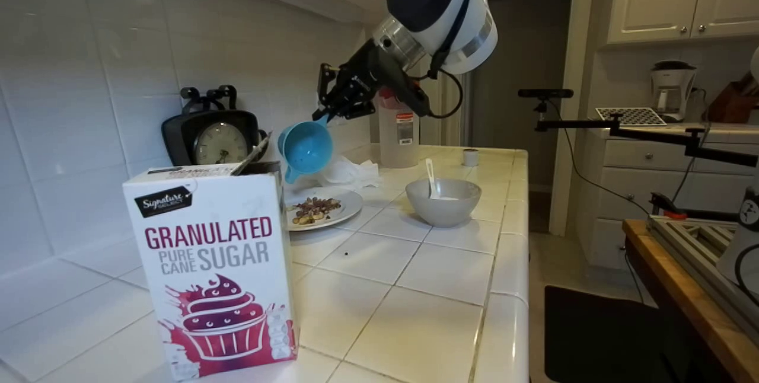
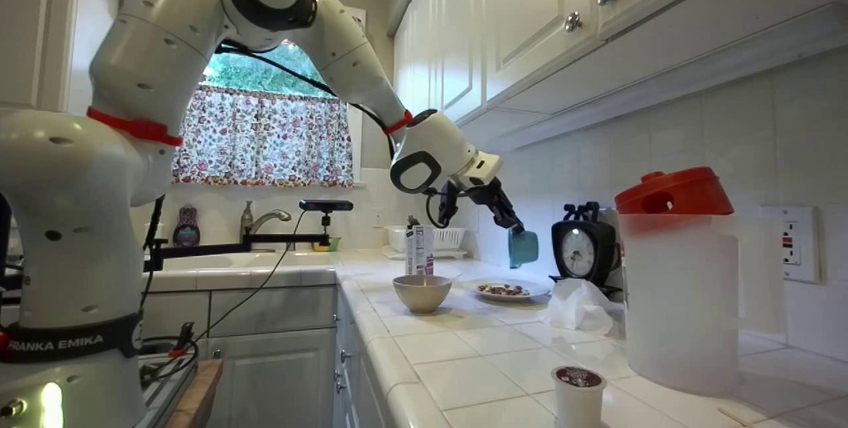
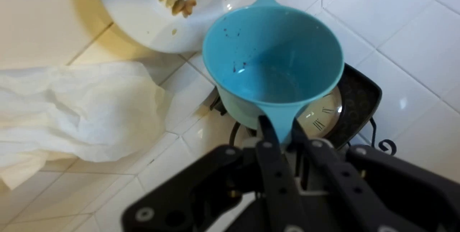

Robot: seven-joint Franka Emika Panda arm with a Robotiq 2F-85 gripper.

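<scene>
One gripper (image 3: 282,128) clamped on the handle (image 3: 281,116) of one blue cup (image 3: 273,56), one plate (image 3: 133,16) of nuts (image 1: 314,210) nearby, one bowl (image 1: 445,210) holding one utensil (image 1: 431,176).

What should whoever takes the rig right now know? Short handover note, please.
Gripper: shut on the blue cup by its handle, holding it above the counter.
Things: the cup is tilted, near the plate with nuts on it; the bowl, with a white utensil in it, stands on the counter.
Done: cup gripped and off the counter; inside it only a few dark specks show.
Left: cup not yet set down or released.
</scene>
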